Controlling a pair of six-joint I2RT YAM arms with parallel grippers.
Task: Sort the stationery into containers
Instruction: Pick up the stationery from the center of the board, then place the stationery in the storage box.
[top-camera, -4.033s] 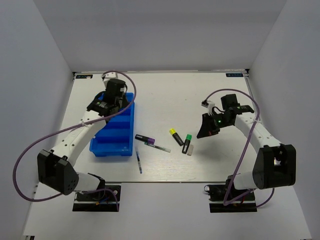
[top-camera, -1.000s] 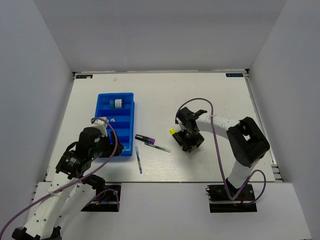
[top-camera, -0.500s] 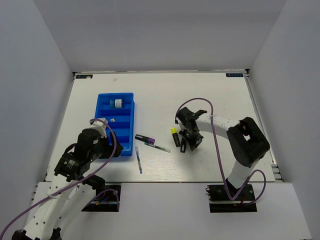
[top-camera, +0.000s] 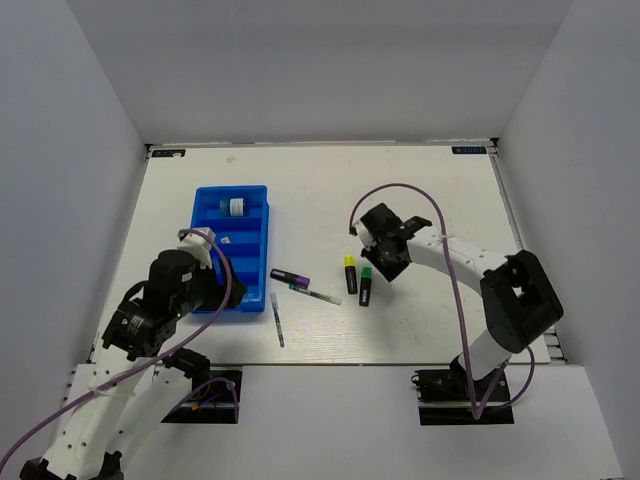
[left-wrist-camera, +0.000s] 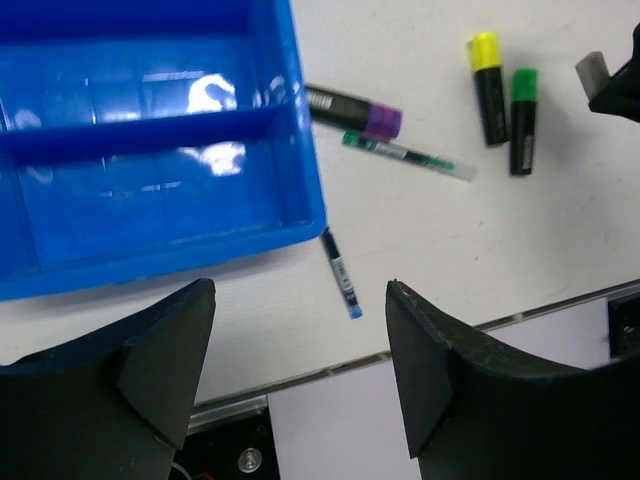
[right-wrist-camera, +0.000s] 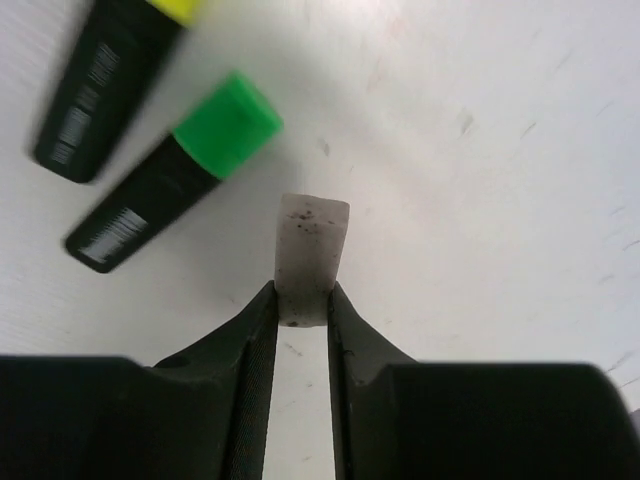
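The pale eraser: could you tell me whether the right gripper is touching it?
Touching: the right wrist view shows both fingers of the right gripper clamped against the eraser.

Two highlighters are counted, both black-bodied: one yellow-capped highlighter (top-camera: 349, 273) and one green-capped highlighter (top-camera: 365, 284). Only one purple-tipped marker (top-camera: 290, 277) is seen. Thin pens, two are spotted: a clear pen (top-camera: 318, 295) and a blue-tipped pen (top-camera: 277, 320). Just one pale eraser (right-wrist-camera: 311, 258) is found, and same for the small round pot (top-camera: 237, 207), only one. One blue tray (top-camera: 245, 250) is there, and its compartments can't really be counted beyond "several". Two end effectors get tallied too, the left end effector (left-wrist-camera: 300, 290) and the right end effector (right-wrist-camera: 301, 295).
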